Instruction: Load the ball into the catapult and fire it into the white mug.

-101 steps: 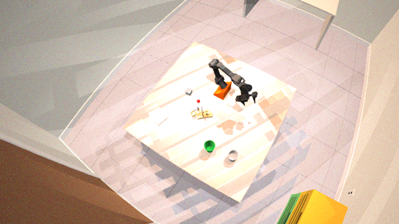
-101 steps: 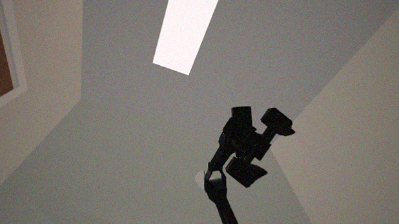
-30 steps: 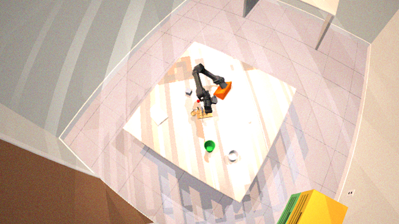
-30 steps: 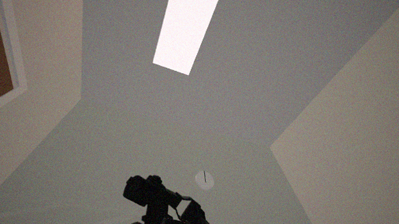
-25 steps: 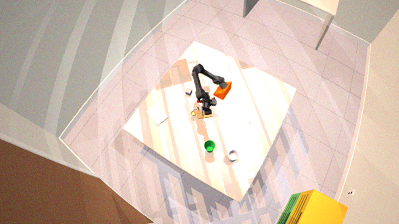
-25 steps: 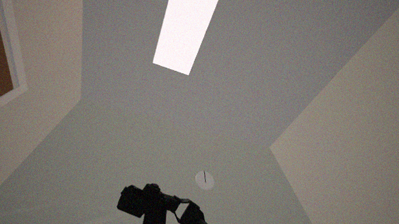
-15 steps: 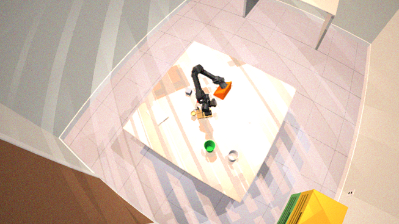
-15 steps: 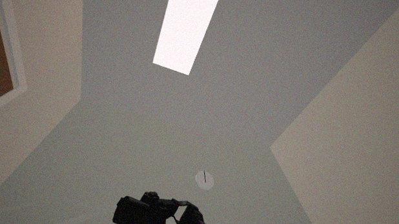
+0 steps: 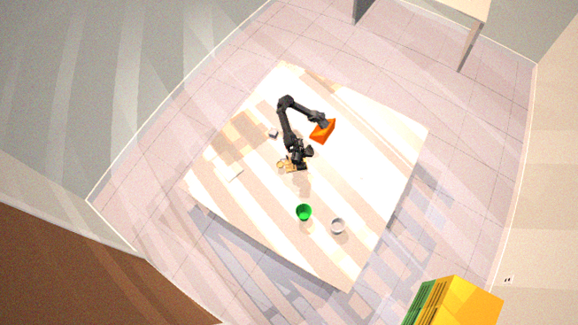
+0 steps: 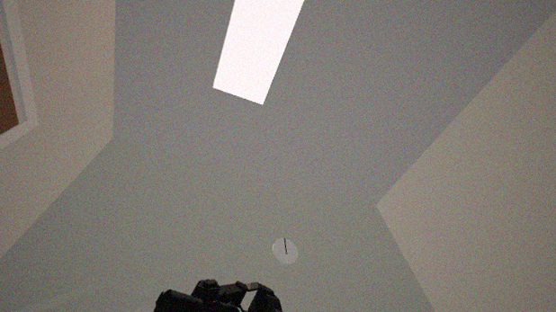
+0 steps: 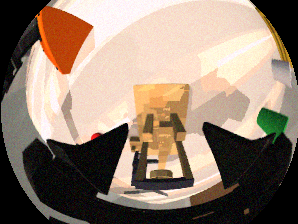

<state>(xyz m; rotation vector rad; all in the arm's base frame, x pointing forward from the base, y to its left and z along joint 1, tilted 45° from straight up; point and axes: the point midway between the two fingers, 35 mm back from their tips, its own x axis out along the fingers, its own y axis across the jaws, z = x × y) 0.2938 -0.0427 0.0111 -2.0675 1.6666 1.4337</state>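
While the tool [image 9: 300, 166] [image 11: 166, 127] is held released over the catapult [image 9: 289, 165] [image 11: 161, 107], nothing is loaded; the ball is seen past its left-of-view finger. Loading, aiming, firing are left. The catapult's long axis is run lengthwise between the fingers, cup nearest the wrist view's bottom; the white mug [image 9: 337, 225] [image 11: 281, 71] is apparently off-line, beyond the tool's right-of-view finger.
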